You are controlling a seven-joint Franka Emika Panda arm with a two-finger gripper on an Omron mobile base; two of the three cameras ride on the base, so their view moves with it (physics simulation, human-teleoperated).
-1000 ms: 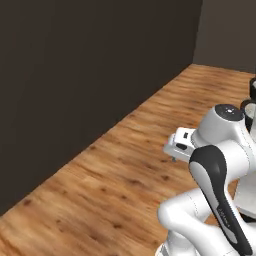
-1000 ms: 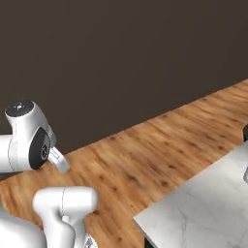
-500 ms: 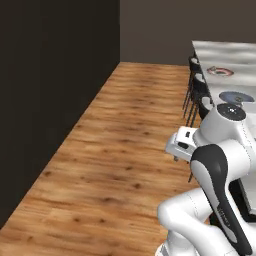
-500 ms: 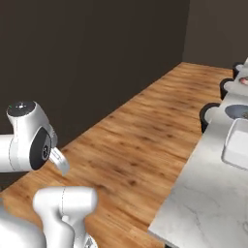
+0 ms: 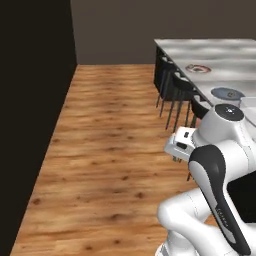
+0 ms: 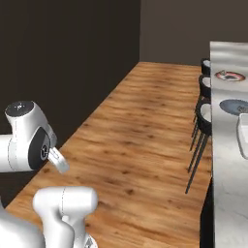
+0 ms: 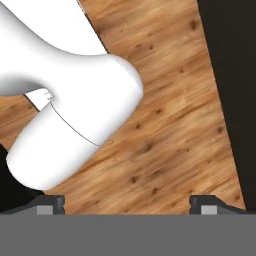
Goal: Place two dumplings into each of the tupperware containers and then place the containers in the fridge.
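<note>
My gripper [image 7: 127,204] hangs folded in over the wooden floor. Its two dark fingertips [image 7: 50,203] stand far apart with nothing between them, so it is open. One white tupperware container [image 6: 243,129] lies at the near right on the marble counter [image 6: 224,160]; a corner of this tupperware container [image 5: 249,102] peeks in at the right edge of the left base view. The dumplings and the fridge are out of view.
On the counter [image 5: 220,52] sit a black-and-red-rimmed plate [image 5: 199,68] [image 6: 230,75] and a blue-grey plate [image 5: 227,93] [image 6: 235,105]. Black bar stools [image 5: 175,92] [image 6: 201,121] line its edge. A dark wall [image 5: 30,100] [image 6: 63,58] bounds the wood floor [image 5: 110,140] on the left.
The whole picture has swung as the base turned: the counter with plates, container and stools has come into view on the right. The arm holds its folded pose and the gripper stays open.
</note>
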